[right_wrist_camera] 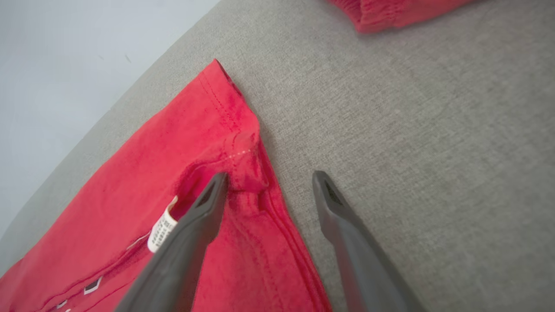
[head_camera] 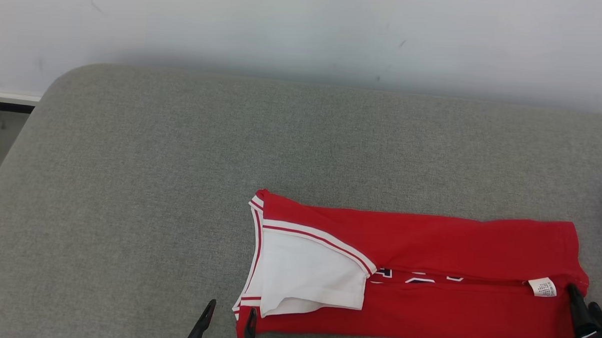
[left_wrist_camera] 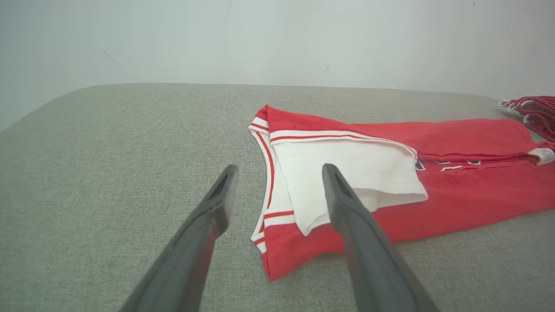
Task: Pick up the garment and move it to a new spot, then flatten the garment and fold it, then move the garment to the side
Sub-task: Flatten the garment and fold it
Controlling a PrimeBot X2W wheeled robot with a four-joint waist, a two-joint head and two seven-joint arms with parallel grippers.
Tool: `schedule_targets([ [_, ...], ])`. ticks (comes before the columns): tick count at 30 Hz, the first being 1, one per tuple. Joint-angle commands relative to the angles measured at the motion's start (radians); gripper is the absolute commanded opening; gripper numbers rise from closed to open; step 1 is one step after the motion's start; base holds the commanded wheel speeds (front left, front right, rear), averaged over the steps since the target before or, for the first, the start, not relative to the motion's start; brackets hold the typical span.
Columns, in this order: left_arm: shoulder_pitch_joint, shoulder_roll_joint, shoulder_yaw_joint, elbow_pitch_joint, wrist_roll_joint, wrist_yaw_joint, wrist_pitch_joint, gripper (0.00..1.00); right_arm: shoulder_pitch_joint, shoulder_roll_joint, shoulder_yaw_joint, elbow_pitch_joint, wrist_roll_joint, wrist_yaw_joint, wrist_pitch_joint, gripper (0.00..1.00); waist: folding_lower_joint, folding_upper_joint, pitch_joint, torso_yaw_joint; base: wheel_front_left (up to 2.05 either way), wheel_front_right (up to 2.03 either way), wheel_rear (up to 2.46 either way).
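The garment (head_camera: 428, 243), folded into a long red strip, is lying on the grey padded surface (head_camera: 155, 184). The left gripper (head_camera: 231, 306) is hovering, fingers spread, at its white-trimmed end. The right gripper (head_camera: 583, 296), fingers also spread, is straddling the opposite hem beside the care label (head_camera: 542, 287).

folded red garment (head_camera: 428, 243), grey surface (head_camera: 130, 183)

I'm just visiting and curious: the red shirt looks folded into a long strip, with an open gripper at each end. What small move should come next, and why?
Probably close the right gripper on the garment. Both stand open, one straddling its near collar-end corner and the other its hem edge, so nothing is held yet for the next fold.
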Motion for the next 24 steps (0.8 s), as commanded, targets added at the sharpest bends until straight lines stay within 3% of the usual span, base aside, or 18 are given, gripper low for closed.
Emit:
schedule_targets([
  [1, -0.012, -0.004, 0.003, 0.001, 0.005, -0.001, -0.005, 1.00, -0.006, -0.004, 0.007, 0.008, 0.011, -0.003, -0.003, 1.00, -0.0001, -0.0001, 0.004, 0.001, 0.00, 0.00, 0.00],
  [3, -0.011, -0.007, 0.007, 0.002, 0.008, -0.006, -0.005, 1.00, -0.011, -0.007, 0.018, 0.017, 0.020, -0.003, -0.005, 0.92, -0.0001, -0.0001, 0.007, 0.000, 0.00, 0.00, 0.00],
  [4, -0.011, -0.009, 0.009, 0.003, 0.009, -0.009, -0.005, 1.00, -0.015, -0.008, 0.024, 0.022, 0.023, -0.003, -0.005, 0.79, -0.0001, -0.0001, 0.008, -0.001, 0.00, 0.00, 0.00],
  [7, -0.013, -0.012, 0.014, 0.004, 0.015, -0.014, -0.005, 1.00, -0.019, -0.009, 0.043, 0.031, 0.038, -0.003, 0.001, 0.10, -0.0001, -0.0001, 0.010, -0.003, 0.00, 0.00, 0.00],
  [8, -0.014, -0.013, 0.016, 0.004, 0.016, -0.016, -0.005, 1.00, -0.019, -0.009, 0.052, 0.032, 0.041, -0.003, 0.005, 0.00, -0.0001, -0.0001, 0.010, -0.003, 0.00, 0.00, 0.00],
  [24, -0.010, -0.033, 0.045, 0.007, 0.045, -0.036, -0.005, 1.00, -0.006, -0.074, 0.131, -0.032, 0.114, -0.003, -0.057, 0.00, -0.0001, -0.0001, 0.002, -0.017, 0.00, 0.00, 0.00],
])
